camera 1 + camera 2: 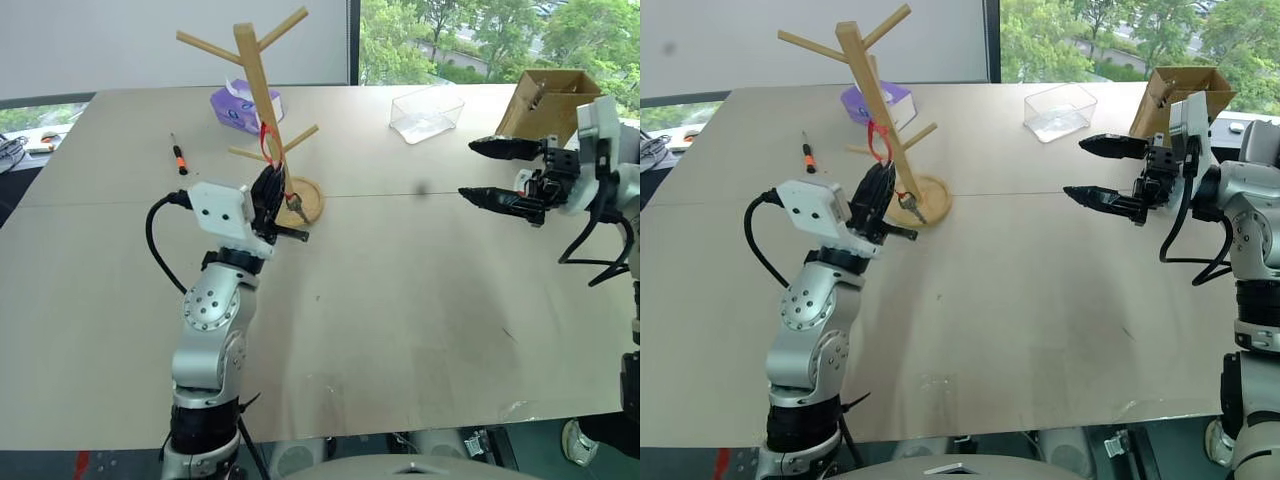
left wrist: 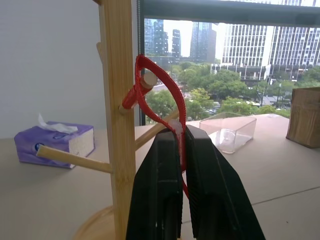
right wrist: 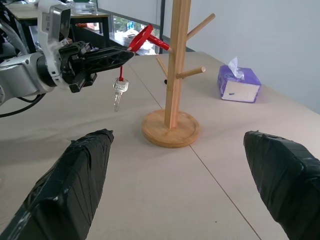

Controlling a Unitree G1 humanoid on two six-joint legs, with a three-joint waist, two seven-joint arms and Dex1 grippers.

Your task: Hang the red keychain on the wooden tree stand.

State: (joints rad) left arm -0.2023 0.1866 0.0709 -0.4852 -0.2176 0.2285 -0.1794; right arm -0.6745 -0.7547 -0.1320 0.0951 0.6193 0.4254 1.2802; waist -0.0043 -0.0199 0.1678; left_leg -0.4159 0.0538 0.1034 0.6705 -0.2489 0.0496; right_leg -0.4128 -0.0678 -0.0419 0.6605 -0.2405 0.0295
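Observation:
The wooden tree stand [image 1: 262, 100] rises from its round disc base [image 1: 308, 203] at the table's back left. The red keychain [image 2: 159, 85] has its strap loop hooked over the tip of a short peg [image 2: 148, 80] on the post. My left gripper [image 2: 181, 134] is shut on the strap just below the peg, close beside the post. The silver key [image 3: 118, 93] dangles under that gripper [image 3: 129, 52], above the table. My right gripper [image 1: 466, 170] hovers open and empty far off to the right, pointing left toward the stand.
A purple tissue box [image 1: 243, 106] sits behind the stand, and a black-and-orange screwdriver [image 1: 178, 155] lies to its left. A clear plastic container [image 1: 427, 112] and a brown cardboard box [image 1: 545, 100] stand at the back right. The table edge runs along the front.

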